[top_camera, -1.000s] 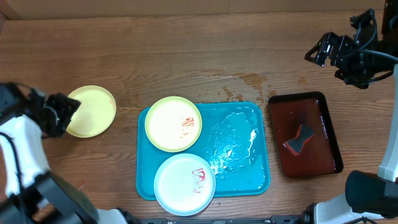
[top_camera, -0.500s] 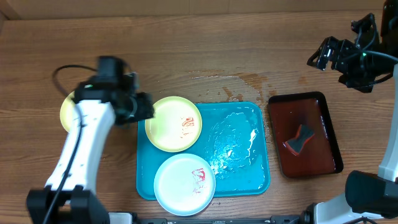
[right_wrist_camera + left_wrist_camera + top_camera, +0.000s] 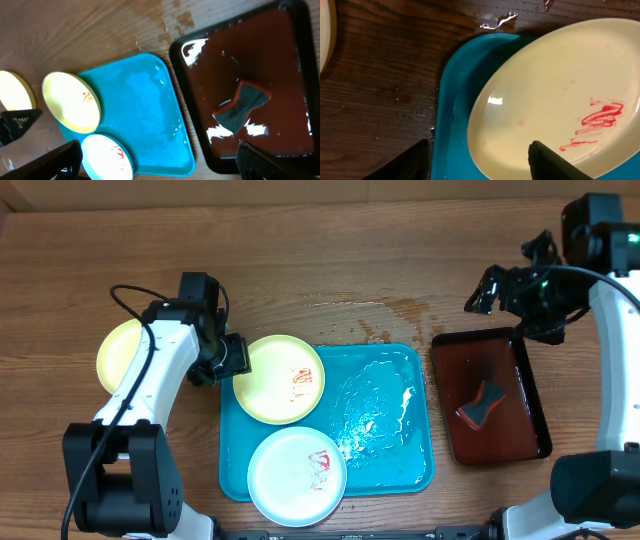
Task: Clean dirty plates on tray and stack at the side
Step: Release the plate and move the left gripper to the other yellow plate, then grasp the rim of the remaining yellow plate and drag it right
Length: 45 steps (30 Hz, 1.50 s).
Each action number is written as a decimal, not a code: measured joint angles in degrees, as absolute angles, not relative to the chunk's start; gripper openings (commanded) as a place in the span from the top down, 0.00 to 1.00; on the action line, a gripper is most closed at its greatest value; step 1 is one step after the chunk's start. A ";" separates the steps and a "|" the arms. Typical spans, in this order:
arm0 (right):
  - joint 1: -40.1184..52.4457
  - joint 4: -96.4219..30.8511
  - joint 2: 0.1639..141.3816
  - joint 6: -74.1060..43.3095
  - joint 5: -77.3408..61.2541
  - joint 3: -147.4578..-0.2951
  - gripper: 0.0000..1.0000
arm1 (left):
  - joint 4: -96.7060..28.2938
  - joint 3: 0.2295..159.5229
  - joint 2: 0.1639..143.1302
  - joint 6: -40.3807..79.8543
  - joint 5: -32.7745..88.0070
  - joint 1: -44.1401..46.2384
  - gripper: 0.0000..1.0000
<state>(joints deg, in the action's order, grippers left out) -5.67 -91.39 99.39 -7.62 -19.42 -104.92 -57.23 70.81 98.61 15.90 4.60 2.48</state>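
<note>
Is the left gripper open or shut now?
Open. The left gripper has its fingers apart, above the rim of the yellow-green plate.

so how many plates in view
3: plain yellow plate on the table left of the blue tray; smeared yellow plate in its top-left; smeared white plate bottom-left.

Left arm [image 3: 150,380] reaching inward, left fingers [image 3: 410,164] parted, low, right arm [image 3: 615,330] raised, right fingers [image 3: 280,170] spread wide.
</note>
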 measured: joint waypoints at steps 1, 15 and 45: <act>-5.63 -90.83 99.39 -7.64 -19.42 -103.72 0.00 | -57.30 70.81 98.61 15.86 4.47 2.48 0.36; -5.63 -87.39 99.39 -7.66 -19.27 -97.14 0.00 | -57.17 70.81 103.39 13.87 5.85 3.03 0.55; -5.63 -87.18 99.39 -7.68 -17.74 -97.14 0.09 | -54.65 73.43 108.12 9.19 9.45 13.13 0.93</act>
<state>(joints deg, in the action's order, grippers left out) -5.63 -87.18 99.39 -7.68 -17.74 -97.14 -54.65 73.43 108.12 9.19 9.45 13.13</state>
